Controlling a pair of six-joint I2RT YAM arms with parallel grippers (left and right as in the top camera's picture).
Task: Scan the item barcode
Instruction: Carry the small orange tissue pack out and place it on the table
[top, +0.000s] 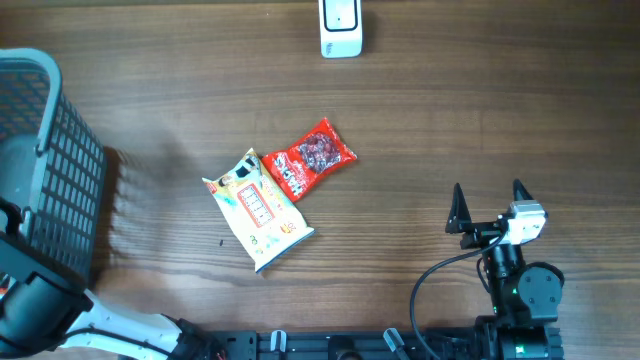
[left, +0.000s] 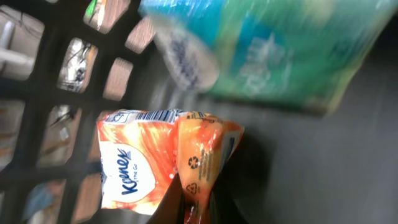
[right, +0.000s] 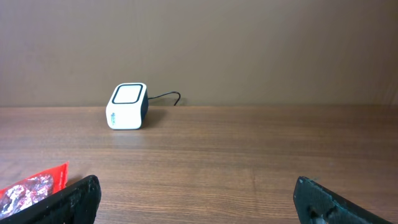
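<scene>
While the right pincer (top: 488, 200) gapes wide over the brown wood counter (top: 420, 110), the left pincer (left: 189, 208) pinches the orange tissue pack (left: 149, 162) inside the basket (top: 60, 170). Scanner (top: 340, 28) sits near the plain beige wall (right: 249, 43).

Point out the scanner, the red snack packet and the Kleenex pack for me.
scanner (right: 124, 117): right wrist view, white body.
red snack packet (top: 311, 160): overhead view, packet's middle.
Kleenex pack (left: 134, 168): left wrist view, printed logo face.
</scene>
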